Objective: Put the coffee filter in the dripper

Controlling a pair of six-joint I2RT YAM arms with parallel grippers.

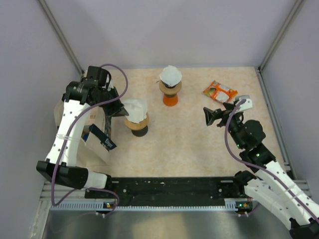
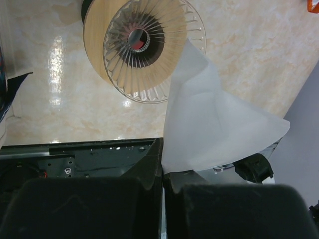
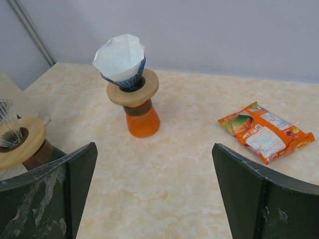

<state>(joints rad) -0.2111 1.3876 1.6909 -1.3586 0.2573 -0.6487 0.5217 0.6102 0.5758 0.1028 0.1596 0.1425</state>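
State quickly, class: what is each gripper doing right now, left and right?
Left gripper: closed on the paper filter.
Right gripper: open, holding nothing.

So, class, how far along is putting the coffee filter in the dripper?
Done: the far dripper on the orange carafe is already lined. In hand: the left gripper pinches a paper filter by the empty glass dripper. Left: seat it in that cone and release. The right gripper is open, idle.
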